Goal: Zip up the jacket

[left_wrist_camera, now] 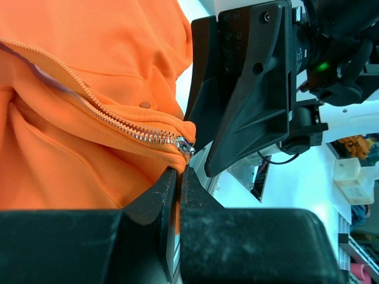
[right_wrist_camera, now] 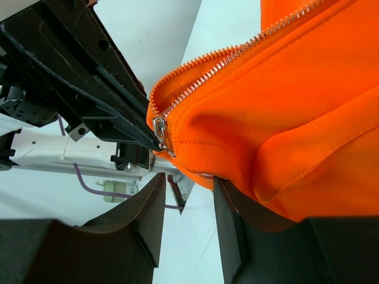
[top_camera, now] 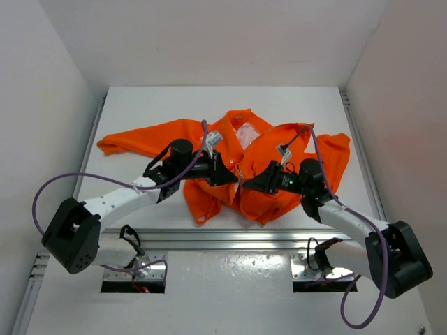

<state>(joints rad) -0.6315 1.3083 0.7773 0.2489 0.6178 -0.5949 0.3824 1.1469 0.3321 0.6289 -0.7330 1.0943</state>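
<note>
The orange jacket (top_camera: 279,150) lies spread on the white table, its front open at the collar with pale lining showing. My left gripper (top_camera: 229,172) is shut on the jacket's lower edge just below the zipper's bottom end; in the left wrist view orange fabric sits pinched between the fingers (left_wrist_camera: 155,192), and the metal slider (left_wrist_camera: 185,145) is right above them. My right gripper (top_camera: 250,183) faces it from the right, open. In the right wrist view its gap (right_wrist_camera: 189,184) is empty, just below the slider (right_wrist_camera: 159,129), and the fabric (right_wrist_camera: 284,100) rests on the right finger's tip.
The two grippers nearly touch tip to tip over the jacket's hem. An aluminium rail (top_camera: 230,241) runs along the table's near edge. White walls close in the table at the back and both sides. One sleeve (top_camera: 140,139) stretches to the left.
</note>
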